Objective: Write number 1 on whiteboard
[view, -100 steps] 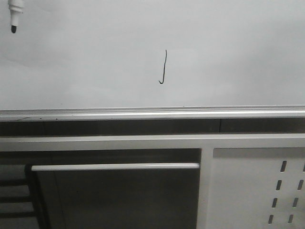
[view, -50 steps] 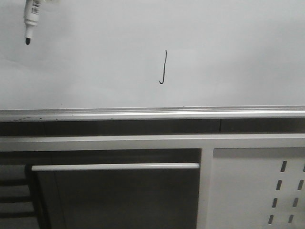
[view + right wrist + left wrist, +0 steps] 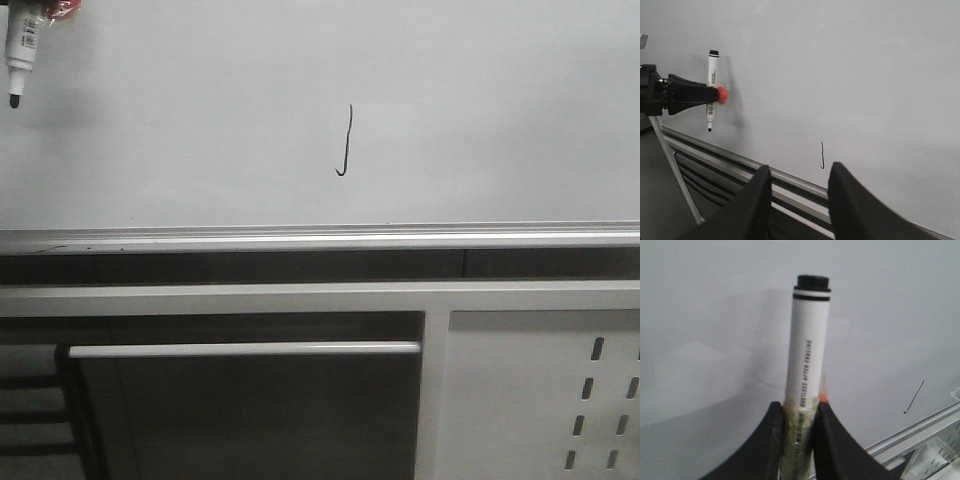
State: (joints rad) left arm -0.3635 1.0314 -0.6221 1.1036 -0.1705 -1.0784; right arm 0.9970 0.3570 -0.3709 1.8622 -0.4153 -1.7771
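We see the number 1 (image 3: 345, 140) drawn mid-whiteboard (image 3: 480, 110), a thin black stroke w/ a small hook to the left at its lower end, sitting above the silver rail (image 3: 320, 238) along the board's lower edge. In the front view the marker (image 3: 20, 55) hangs at the upper left corner, tip down, well apart from the stroke. The left gripper (image 3: 799, 427) is clamped on the marker's white barrel, black fingers (image 3: 771, 440) either side, w/ a red bit at the grip. The right wrist view shows it side-on, marker upright near the board; we can't tell if the tip touches. The right gripper (image 3: 799, 187) has its fingers apart, nothing between them, the stroke visible in the gap. Below the rail, a white perforated panel (image 3: 560, 400) at lower right.
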